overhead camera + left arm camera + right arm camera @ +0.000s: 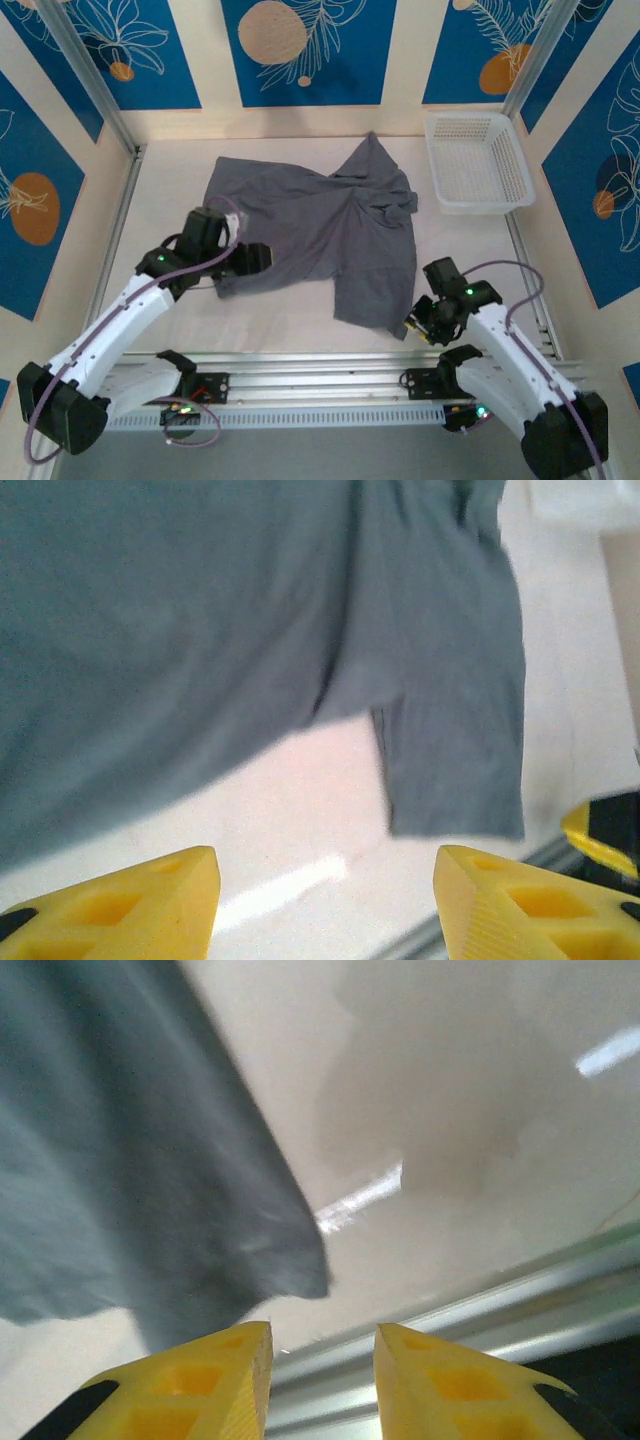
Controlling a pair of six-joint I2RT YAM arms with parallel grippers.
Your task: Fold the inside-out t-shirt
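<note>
Yellow fingers of the right gripper sit nearest in my right wrist feed. They are spread, with bare table and the aluminium rail showing in the gap. The inside-out t-shirt ends in a corner just beyond them toward 12 o'clock, straight ahead of the gap. Overhead explains the pose: this gripper hovers at the shirt's 5 o'clock hem corner, which I judge a sensible place to take a pinch. My left gripper is also spread and holds nothing, looking across bare table at the cloth's near edge. From above it sits at the shirt's 8 o'clock edge.

Farther out, the shirt lies mid-table, wrinkled and bunched along a ridge through its middle, so I judge the fold barely started. At 2 o'clock, well apart, stands the white basket. Wrist feeds give me the finger gaps and hem edges; overhead gives the whole layout.
</note>
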